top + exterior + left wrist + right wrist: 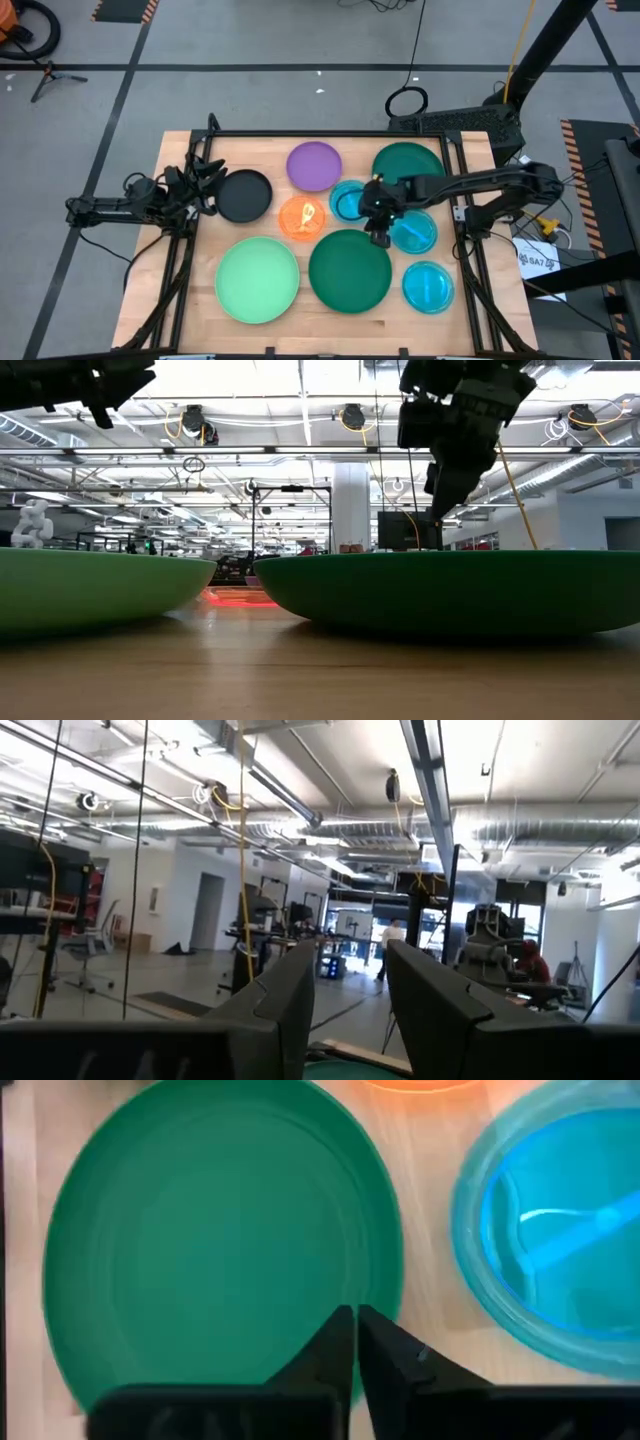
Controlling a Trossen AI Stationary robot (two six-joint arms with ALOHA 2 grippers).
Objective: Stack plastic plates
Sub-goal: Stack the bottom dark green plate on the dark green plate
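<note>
Nine plates lie flat on the wooden table: mint green (258,280) and dark green (349,270) near the front, black (243,195), purple (314,165) and another dark green (408,165) farther back, orange (302,218), and three cyan-blue (348,200), (413,230), (428,285). My right gripper (378,236) hangs shut, pointing down over the far rim of the near dark green plate (200,1250), well above it in the low view (440,500). My left gripper (212,185) is open, held level beside the black plate's left edge, and empty (345,1010).
The plates crowd the table's middle and right. A cyan-blue plate (560,1240) lies close beside the right gripper, the orange one (420,1084) just beyond. A black frame rail (330,133) runs along the far edge. Bare wood (190,270) shows at the left front.
</note>
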